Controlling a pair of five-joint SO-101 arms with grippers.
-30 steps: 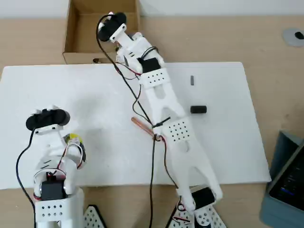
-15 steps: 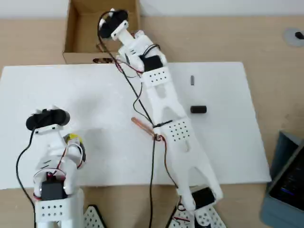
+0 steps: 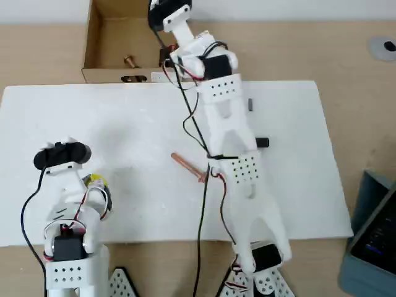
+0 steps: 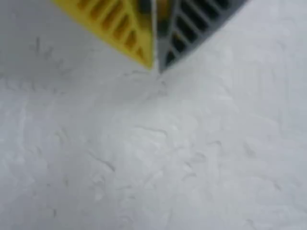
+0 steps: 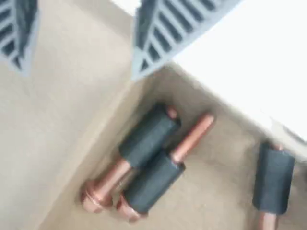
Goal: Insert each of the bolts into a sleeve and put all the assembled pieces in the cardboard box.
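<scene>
Inside the cardboard box we count three assembled pieces, two of them touching side by side. Above the box, the jaws of the right arm hang released and empty. Outside the box, on the white surface, lie one bare bolt, one black sleeve and one small grey piece, perhaps another bolt. Well away from the box, the jaws of the left arm are clenched on nothing.

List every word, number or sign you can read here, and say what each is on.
No text can be read.
Dark screen at the right edge of the high view: faint bluish marks, too blurred to read.
Cardboard box: a small white label on the front, too blurred to read.
</scene>
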